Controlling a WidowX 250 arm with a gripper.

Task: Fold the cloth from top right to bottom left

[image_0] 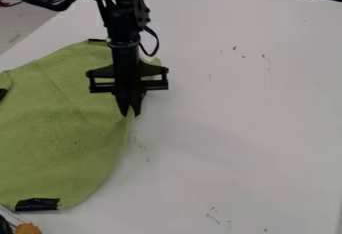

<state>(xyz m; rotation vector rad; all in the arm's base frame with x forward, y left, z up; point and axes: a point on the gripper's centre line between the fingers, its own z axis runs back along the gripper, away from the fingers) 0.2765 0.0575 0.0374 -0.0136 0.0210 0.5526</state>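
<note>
- Camera view, nearest edge: a small orange thing [28, 228] sits at the bottom left, just off the green cloth [57, 143].
- A little further in, a black patch [37, 204] lies on the cloth's near end. The cloth itself spreads over the left side of the white table [234, 128], mostly flat, its left side cut off by the view's edge.
- Mid-distance, I have the gripper [131, 113] hanging down at the cloth's right edge. Its fingers are narrow, tips close together, with green between them; I take that as a pinch on the cloth, though how much fabric is caught I can't tell.
- This is the relation I'd steer by: most of the cloth lies to the view's left of the fingers and towards the camera, so the fold should run diagonally down-left, across the cloth's body. A straight sideways pull would miss the bottom left.
- Just behind the gripper, the cloth's top right part [155, 62] shows past the arm. The grip looks to be below that corner, so I'd expect it to trail or bunch unless I lift before crossing.
- Furthest back, another black patch [97, 40] marks the cloth's far edge. I judge the fold barely begun, with the lift and the diagonal carry to come.
</note>
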